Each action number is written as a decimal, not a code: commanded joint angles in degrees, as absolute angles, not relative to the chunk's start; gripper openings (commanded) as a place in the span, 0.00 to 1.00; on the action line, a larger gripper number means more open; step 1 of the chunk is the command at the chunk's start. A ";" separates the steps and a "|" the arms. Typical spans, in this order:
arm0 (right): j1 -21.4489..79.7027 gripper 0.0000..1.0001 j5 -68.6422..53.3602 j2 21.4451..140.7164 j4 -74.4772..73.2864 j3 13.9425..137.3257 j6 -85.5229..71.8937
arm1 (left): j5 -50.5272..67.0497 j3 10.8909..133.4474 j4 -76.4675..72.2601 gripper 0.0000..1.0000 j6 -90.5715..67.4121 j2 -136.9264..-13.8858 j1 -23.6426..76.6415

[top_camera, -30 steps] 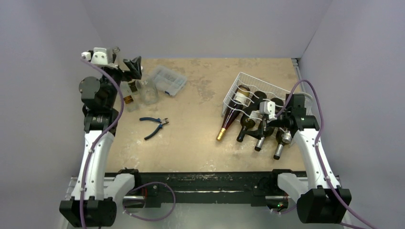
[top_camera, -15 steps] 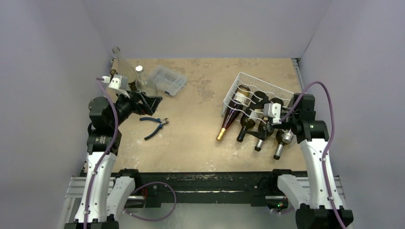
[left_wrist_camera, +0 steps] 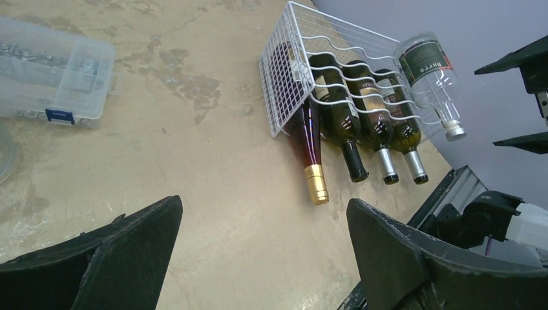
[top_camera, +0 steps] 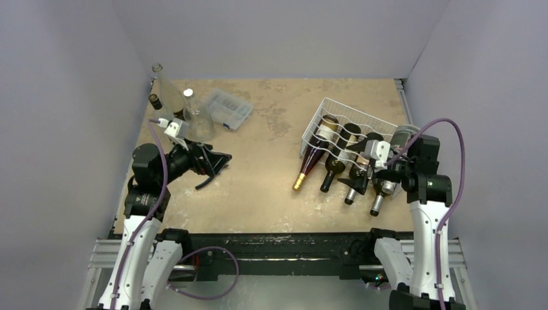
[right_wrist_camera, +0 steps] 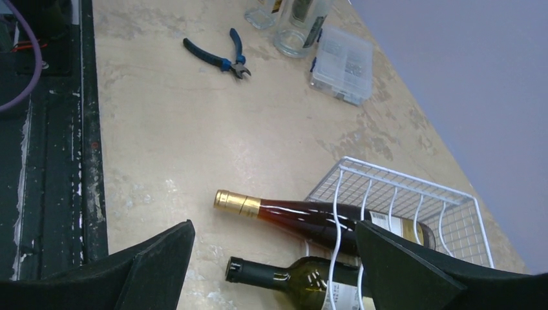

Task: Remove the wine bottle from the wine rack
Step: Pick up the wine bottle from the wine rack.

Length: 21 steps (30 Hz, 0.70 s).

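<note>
Both the left gripper [top_camera: 216, 163] and right gripper [top_camera: 357, 165] are spread wide and empty, the right one hovering by the near side of the rack [left_wrist_camera: 274, 90] at the right of the table [top_camera: 271, 168]. The rack cradles four dark bottles [left_wrist_camera: 342, 123] side by side, with a clear bottle [left_wrist_camera: 426, 64] perched on its right edge; the box [left_wrist_camera: 52, 81] far left holds small parts. Pulling one bottle could drag the light rack or topple the clear bottle.

From above I see the whole table [top_camera: 271, 161]; my wrist cameras face inward, low, both catching the wine rack [left_wrist_camera: 284, 77].
</note>
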State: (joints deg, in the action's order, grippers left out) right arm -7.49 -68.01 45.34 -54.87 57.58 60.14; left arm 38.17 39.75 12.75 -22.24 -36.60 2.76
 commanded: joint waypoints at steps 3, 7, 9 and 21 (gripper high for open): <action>-12.48 0.99 -67.63 46.13 -54.68 61.67 55.55 | 40.09 41.56 14.94 0.99 -21.43 -36.88 3.56; -15.01 0.99 -66.86 46.93 -55.34 63.53 53.58 | 43.69 42.76 16.05 1.00 -23.98 -39.31 3.52; -15.56 0.99 -65.48 46.58 -54.76 64.20 51.54 | 45.54 42.95 16.20 1.00 -24.89 -39.99 3.52; -18.99 0.99 -48.44 46.12 -41.79 65.32 28.01 | 44.46 43.67 19.60 1.00 -23.34 -37.56 3.49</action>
